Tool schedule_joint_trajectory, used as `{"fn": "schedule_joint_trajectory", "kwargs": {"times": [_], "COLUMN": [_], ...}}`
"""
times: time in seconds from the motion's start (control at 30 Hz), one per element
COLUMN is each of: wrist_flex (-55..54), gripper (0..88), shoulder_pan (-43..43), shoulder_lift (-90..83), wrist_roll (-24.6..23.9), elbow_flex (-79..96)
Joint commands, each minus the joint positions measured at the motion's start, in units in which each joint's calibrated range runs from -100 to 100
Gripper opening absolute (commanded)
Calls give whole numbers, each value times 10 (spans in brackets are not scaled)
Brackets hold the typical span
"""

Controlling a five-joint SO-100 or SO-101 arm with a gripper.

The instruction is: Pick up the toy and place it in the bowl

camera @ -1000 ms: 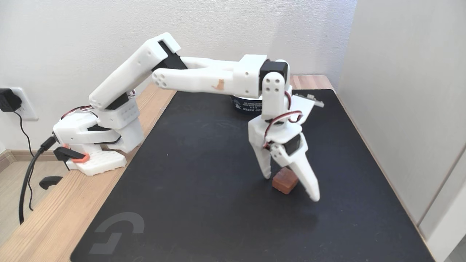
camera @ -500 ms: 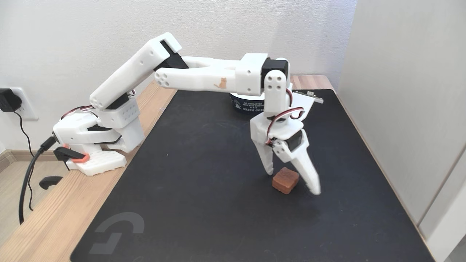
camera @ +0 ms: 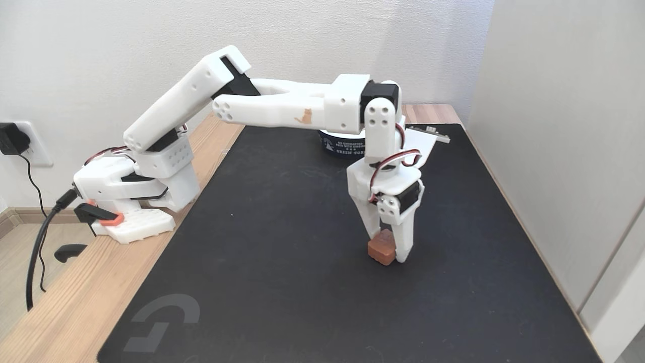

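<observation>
The toy (camera: 381, 249), a small reddish-brown block, sits between the two white fingers of my gripper (camera: 389, 248) near the middle right of the black mat. The gripper points straight down and is shut on the toy, which rests at or just above the mat. The bowl (camera: 344, 144), dark navy with white lettering, stands at the back of the mat, mostly hidden behind my forearm and wrist.
A black mat (camera: 282, 242) covers a wooden table (camera: 65, 302). My arm's base (camera: 131, 201) is clamped at the left edge, with cables running to a wall socket (camera: 15, 143). A grey wall panel (camera: 564, 151) borders the right side.
The fingers, spread wide around the toy before, have closed on it. The toy has shifted slightly left and turned between them.
</observation>
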Motion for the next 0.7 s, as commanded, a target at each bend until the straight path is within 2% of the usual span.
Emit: {"fn": "schedule_joint_trajectory", "kwargs": {"times": [0.0, 0.23, 0.47, 0.57, 0.67], "wrist_flex": [-23, -57, -108, -116, -174], "gripper": [25, 25, 25, 25, 25], "shoulder_pan": [-17, -96, -247, -299, -363], "shoulder_lift": [-32, -172, -294, -322, -362], "wrist_roll": [-1, -1, -3, -21, -42], "elbow_flex": [-27, -33, -32, -26, 52]}}
